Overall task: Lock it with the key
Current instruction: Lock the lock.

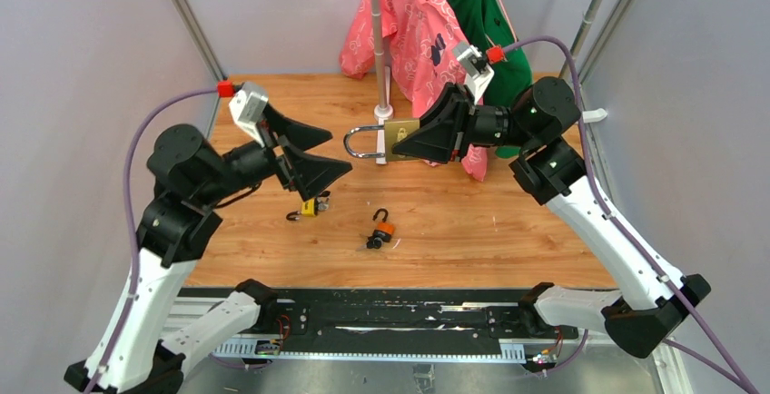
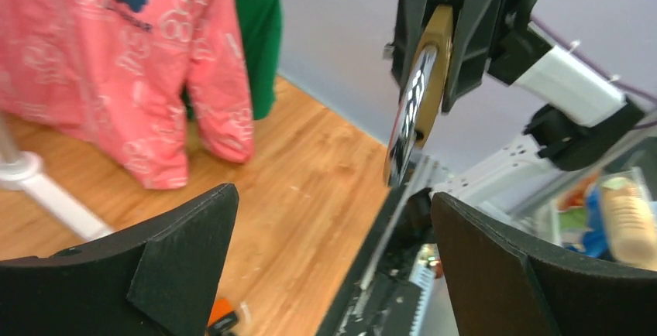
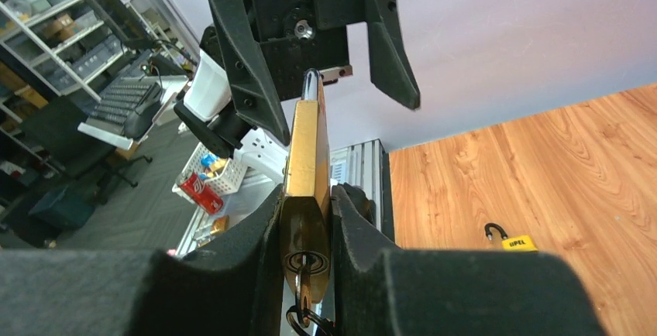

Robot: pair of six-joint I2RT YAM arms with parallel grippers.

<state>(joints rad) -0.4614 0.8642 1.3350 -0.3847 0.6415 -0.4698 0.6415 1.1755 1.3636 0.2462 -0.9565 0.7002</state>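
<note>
while an orange padlock (image 1: pixel 382 229) and a yellow padlock (image 1: pixel 311 205) lie loose on the wooden counter (image 1: pixel 508 231), the left claw (image 1: pixel 339 151) hangs released in mid-air, facing the brass padlock (image 1: pixel 397 129). the right claw (image 1: pixel 406 144) is clenched on its body, and the key (image 3: pixel 305 288) sits in its keyhole. beyond, a pink garment (image 1: pixel 409 22) and a green garment (image 1: pixel 477 13) hang by a stand (image 1: pixel 377 40).

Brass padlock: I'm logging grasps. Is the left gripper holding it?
No, the right gripper clamps the brass padlock; the left gripper is open, apart from it.
</note>
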